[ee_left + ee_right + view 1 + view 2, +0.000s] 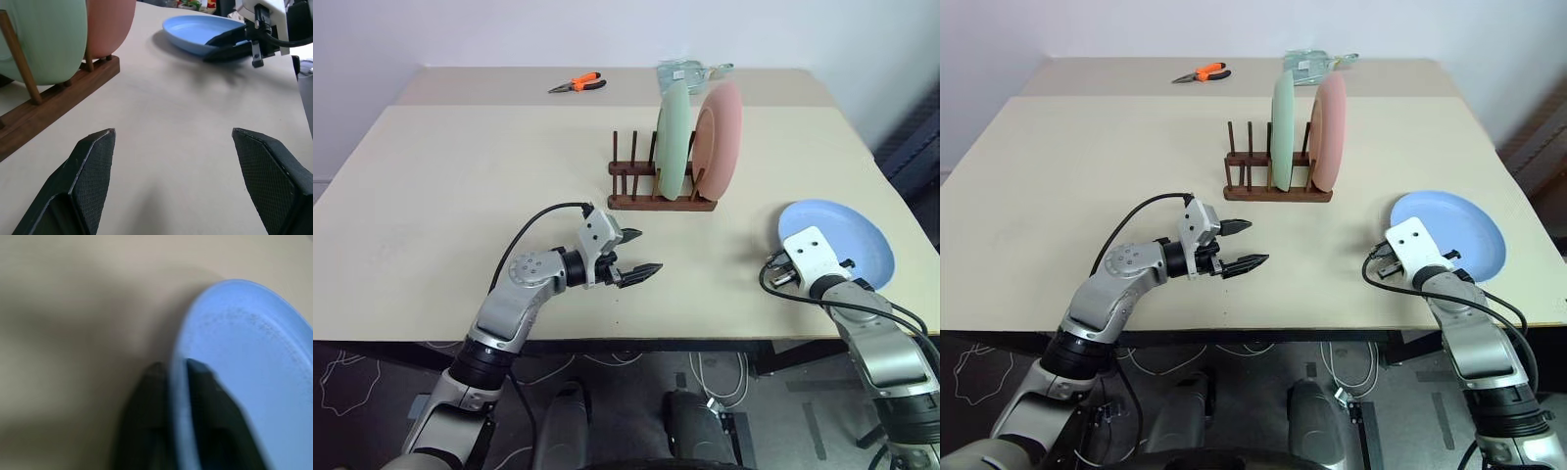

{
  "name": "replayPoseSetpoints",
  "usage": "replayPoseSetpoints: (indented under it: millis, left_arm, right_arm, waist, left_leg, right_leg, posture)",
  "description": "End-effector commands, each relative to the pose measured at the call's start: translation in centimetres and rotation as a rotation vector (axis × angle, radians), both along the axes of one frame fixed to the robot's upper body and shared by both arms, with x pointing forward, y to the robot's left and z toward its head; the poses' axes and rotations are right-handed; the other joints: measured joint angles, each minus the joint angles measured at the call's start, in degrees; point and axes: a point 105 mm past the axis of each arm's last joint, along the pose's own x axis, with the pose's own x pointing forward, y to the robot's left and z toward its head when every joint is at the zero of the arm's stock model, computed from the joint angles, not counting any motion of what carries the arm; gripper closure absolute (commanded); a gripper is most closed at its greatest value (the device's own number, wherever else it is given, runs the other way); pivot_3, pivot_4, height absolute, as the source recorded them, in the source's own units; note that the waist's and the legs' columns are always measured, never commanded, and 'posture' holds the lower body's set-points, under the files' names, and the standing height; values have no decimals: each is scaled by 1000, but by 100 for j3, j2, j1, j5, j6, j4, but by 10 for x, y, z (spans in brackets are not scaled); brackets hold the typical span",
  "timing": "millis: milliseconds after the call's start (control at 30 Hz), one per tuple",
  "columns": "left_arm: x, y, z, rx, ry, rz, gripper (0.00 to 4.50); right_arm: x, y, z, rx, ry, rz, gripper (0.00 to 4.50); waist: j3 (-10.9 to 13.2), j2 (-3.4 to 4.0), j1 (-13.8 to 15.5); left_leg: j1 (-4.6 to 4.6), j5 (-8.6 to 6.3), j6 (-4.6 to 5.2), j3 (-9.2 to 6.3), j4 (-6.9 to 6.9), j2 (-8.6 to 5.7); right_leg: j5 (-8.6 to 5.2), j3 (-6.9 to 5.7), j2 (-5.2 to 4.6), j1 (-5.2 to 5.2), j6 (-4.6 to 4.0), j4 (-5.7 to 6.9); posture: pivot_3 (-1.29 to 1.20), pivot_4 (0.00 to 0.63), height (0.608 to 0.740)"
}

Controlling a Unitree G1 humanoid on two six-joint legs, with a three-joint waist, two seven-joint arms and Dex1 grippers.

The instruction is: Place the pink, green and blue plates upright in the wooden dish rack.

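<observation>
Item: blue plate [842, 238], flat at the frame's right edge, rim pinched by the clenched right gripper [172, 377]; left gripper [636, 253] released, idle; best lifted slowly, tilted upright, toward wooden dish rack [651, 192] pegs.

The wooden dish rack [662, 201] stands on the table [460, 196], centre-right, past mid-depth. Two plates stand upright in its right end: the green plate [672, 142] on the left, the pink plate [719, 139] just right of it. The blue plate [850, 235] lies flat near the right edge, nearer than the rack. Pliers [578, 84] lie far, left of centre. A clear packet [685, 72] lies far behind the rack.

The left gripper [639, 253] hovers near, left of the rack. The right gripper [171, 369] sits at the blue plate's near-left rim.
</observation>
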Motion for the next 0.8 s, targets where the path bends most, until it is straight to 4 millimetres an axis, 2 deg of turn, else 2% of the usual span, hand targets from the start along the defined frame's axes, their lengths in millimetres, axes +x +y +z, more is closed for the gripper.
replayPoseSetpoints:
  millis: [33, 67, 100, 200, 233, 267, 300, 367, 400, 433, 533, 600, 667, 800]
  left_arm:
    - [0, 8, 10, -1, -48, 23, 565]
    - [1, 9, 9, 0, -47, 31, 565]
    - [3, 13, 9, 3, -53, 48, 565]
    - [10, 28, 7, 12, -60, 115, 565]
    - [12, 32, 6, 15, -65, 130, 565]
    - [16, 42, 5, 26, -78, 167, 565]
    - [19, 48, 4, 34, -88, 192, 565]
    - [25, 66, -3, 75, -106, 249, 565]
    - [27, 73, -5, 94, -115, 269, 565]
    - [32, 87, -5, 94, -120, 313, 565]
    - [39, 115, 0, 87, -145, 399, 565]
    - [42, 125, 4, 77, -159, 435, 565]
    - [45, 133, 9, 62, -166, 471, 565]
    - [46, 137, 11, 63, -179, 488, 565]
  right_arm:
    - [12, 0, 41, -18, -169, -5, 4481]
    - [14, 1, 48, -16, -196, -2, 4481]
    - [17, 6, 66, 11, -276, 12, 4481]
    - [19, 23, 143, 178, -577, 86, 4481]
    - [18, 27, 160, 230, -635, 108, 4481]
    - [14, 38, 188, 370, -720, 175, 4481]
    - [10, 47, 206, 466, -770, 230, 4481]
    - [-2, 71, 237, 649, -823, 395, 4481]
    - [-7, 80, 245, 703, -827, 456, 4481]
    - [-16, 98, 259, 791, -834, 570, 4481]
    - [-32, 137, 280, 1030, -771, 799, 4481]
    - [-37, 159, 280, 1125, -682, 894, 4481]
    - [-33, 184, 275, 1212, -576, 941, 4481]
    - [-19, 217, 268, 1398, -411, 922, 4481]
  waist:
    - [0, 1, -13]
    - [0, 1, -10]
    - [0, 1, -1]
    - [4, 6, -9]
    - [4, 7, -16]
    - [5, 10, -18]
    - [5, 10, -15]
    - [4, 10, 3]
    - [4, 10, 7]
    - [4, 10, 10]
    - [4, 10, 10]
    - [4, 10, 21]
    - [4, 10, 12]
    - [4, 10, -8]
  left_leg:
    - [1, 0, 0, 0, 0, 0]
    - [1, 0, 0, 0, -1, 0]
    - [1, 0, 0, 0, -1, 0]
    - [0, 0, 0, 1, 0, 0]
    - [0, 0, 0, 0, -1, 0]
    - [-1, 0, 0, 0, -1, 1]
    - [0, 1, -1, 0, -4, 1]
    - [1, 1, -1, -2, -11, 3]
    - [1, 0, 0, -3, -14, 3]
    - [1, 0, 0, -3, -17, 4]
    - [-1, 0, 0, -2, -20, 5]
    - [-2, 0, 0, -2, -17, 5]
    - [-3, 0, 0, -1, -15, 4]
    - [-3, 0, 0, 0, -15, 6]
  right_leg:
    - [0, 0, 0, -1, 0, 1]
    - [0, 0, 0, -2, 0, 2]
    - [0, 0, 0, -2, 0, 2]
    - [1, 0, 0, -3, 1, 2]
    - [1, 0, 0, -3, 2, 3]
    - [1, 0, 0, -5, 2, 5]
    - [1, 0, 1, -6, 2, 7]
    - [0, -3, 2, -6, 4, 7]
    - [0, -4, 2, -5, 5, 7]
    - [-1, -5, 3, -5, 5, 7]
    - [-1, -6, 2, -8, 4, 10]
    - [-1, -5, 2, -7, 2, 10]
    - [-1, -6, 1, -4, 1, 8]
    - [0, -5, 2, -10, 2, 14]
  posture:
    - [0, 150, 740]
    - [0, 150, 740]
    - [0, 150, 740]
    - [0, 150, 740]
    - [0, 150, 740]
    - [0, 150, 740]
    - [0, 150, 740]
    - [0, 150, 740]
    - [0, 150, 740]
    - [0, 150, 740]
    - [0, 150, 740]
    - [0, 150, 740]
    - [0, 150, 740]
    - [0, 150, 740]
